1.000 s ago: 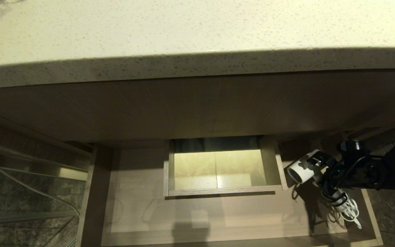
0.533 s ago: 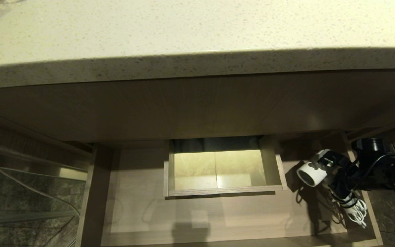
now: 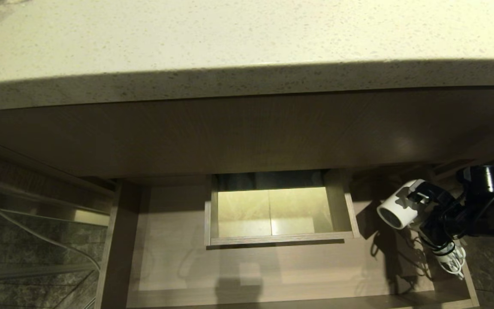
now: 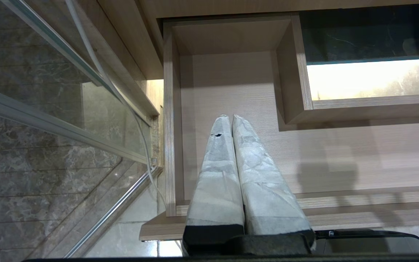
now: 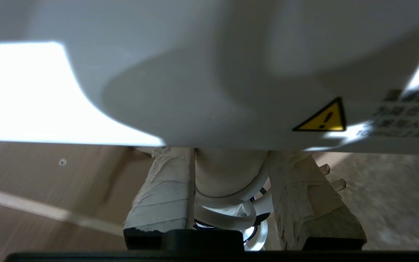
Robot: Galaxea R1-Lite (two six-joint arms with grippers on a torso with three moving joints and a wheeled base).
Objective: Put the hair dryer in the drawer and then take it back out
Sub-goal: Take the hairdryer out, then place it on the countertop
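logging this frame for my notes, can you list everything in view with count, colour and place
hair dryer: 1, white, held above the right end of the open drawer, its coiled cord hanging below
drawer: 1, beige wood-grain, pulled out under the counter
cut-out: 1, walled rectangle in the drawer's floor, lit yellowish inside
countertop: 1, speckled cream, across the top of the head view
front panel: 1, wood-grain, under the countertop's edge
glass panel: 1, clear, metal-edged, left of the drawer
right gripper: 1, tape-wrapped fingers, clamped on the hair dryer's handle
left gripper: 1, tape-wrapped fingers, shut, above the drawer's left part
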